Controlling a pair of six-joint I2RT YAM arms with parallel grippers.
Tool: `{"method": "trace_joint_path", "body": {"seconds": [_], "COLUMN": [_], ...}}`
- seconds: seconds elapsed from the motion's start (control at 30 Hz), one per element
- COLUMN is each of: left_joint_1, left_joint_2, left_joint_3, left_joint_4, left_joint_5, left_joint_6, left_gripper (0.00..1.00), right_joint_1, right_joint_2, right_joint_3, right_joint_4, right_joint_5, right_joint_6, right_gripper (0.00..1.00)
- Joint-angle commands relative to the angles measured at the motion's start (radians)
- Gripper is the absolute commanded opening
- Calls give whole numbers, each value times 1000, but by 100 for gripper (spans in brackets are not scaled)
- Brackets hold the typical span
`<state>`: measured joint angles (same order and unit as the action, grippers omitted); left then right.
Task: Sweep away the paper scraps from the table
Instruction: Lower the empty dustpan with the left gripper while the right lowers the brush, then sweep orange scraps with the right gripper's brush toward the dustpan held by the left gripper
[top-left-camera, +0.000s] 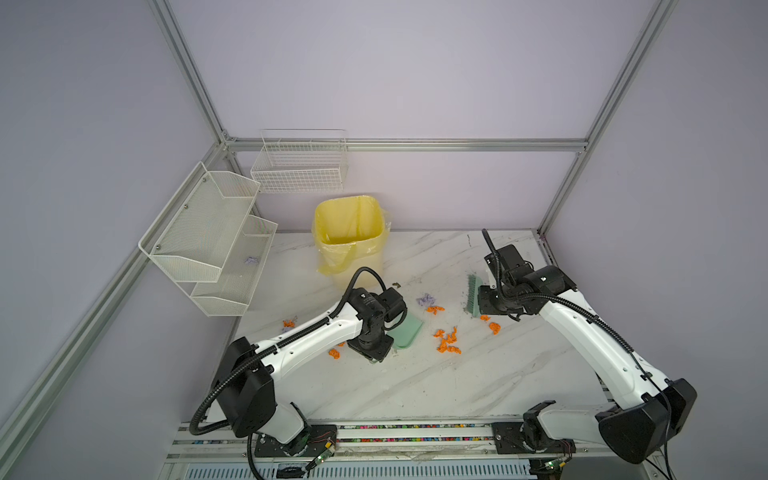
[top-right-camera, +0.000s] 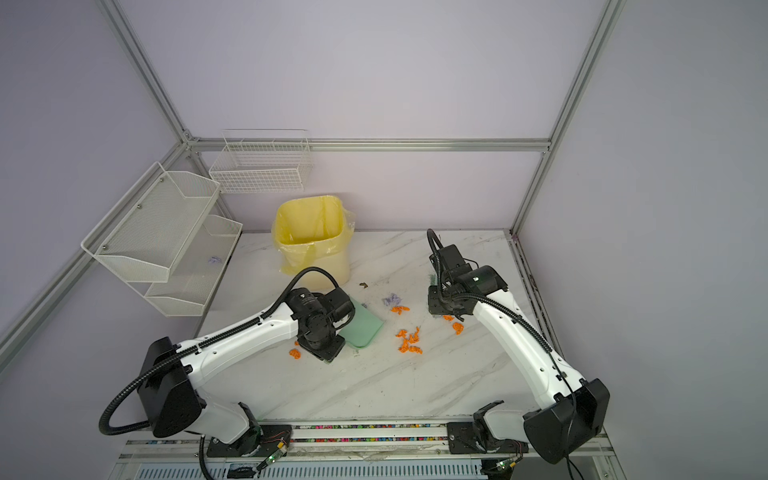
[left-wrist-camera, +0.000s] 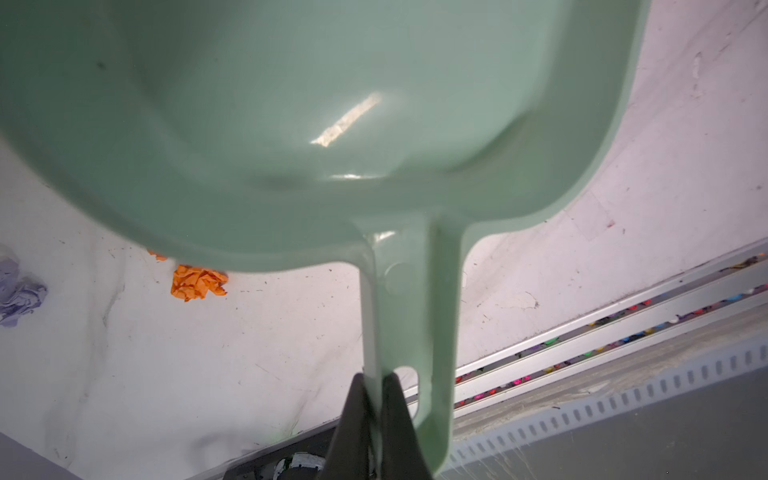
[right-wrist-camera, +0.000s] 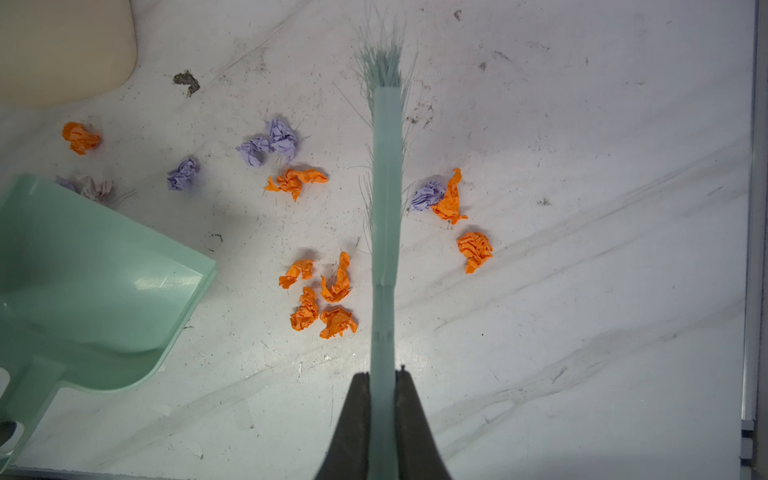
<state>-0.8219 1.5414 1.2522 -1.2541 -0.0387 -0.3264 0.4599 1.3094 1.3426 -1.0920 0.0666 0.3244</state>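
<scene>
Dustpan (top-left-camera: 409, 332) handle hidden under left arm (top-left-camera: 316, 336) in both top views. Orange scrap (left-wrist-camera: 198, 283) partly under pan rim. Brush (top-left-camera: 473, 296) handle behind right arm (top-left-camera: 582, 328) in both top views.

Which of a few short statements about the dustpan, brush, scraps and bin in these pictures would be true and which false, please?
1. The left end effector is shut on the handle of the dustpan. True.
2. The right end effector is open and empty. False: this end effector is shut on the brush.
3. The dustpan is already loaded. False: its pan is empty; most paper scraps lie on the table.
4. The bin stands upright. True.
5. A lilac scrap lies in the wire shelf. True.
</scene>
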Motion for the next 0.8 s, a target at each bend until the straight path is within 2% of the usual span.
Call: {"method": "trace_joint_path", "body": {"seconds": [0.0,0.2,0.47,0.77], "left_joint_1": [-23,-32,-34,-51], "left_joint_2": [14,37,30,76], "left_joint_3": [74,67,84,76], "left_joint_4": [-3,-7,-39,-40], "left_joint_5": [-8,40,160,143], "left_joint_6": [51,83,147,147], "left_gripper": [0,0,0,0], "right_joint_1": [-4,-4,-3,-2], "right_joint_2": [-7,0,29,33], "right_joint_3": [-18,-45,-46,-90], "right_joint_4": [-50,-67,-94,-92], "right_joint_5": [21,7,-17,-17], "right_joint_6": [-16,-30,-54,-69], "right_gripper": [0,0,0,0]}}
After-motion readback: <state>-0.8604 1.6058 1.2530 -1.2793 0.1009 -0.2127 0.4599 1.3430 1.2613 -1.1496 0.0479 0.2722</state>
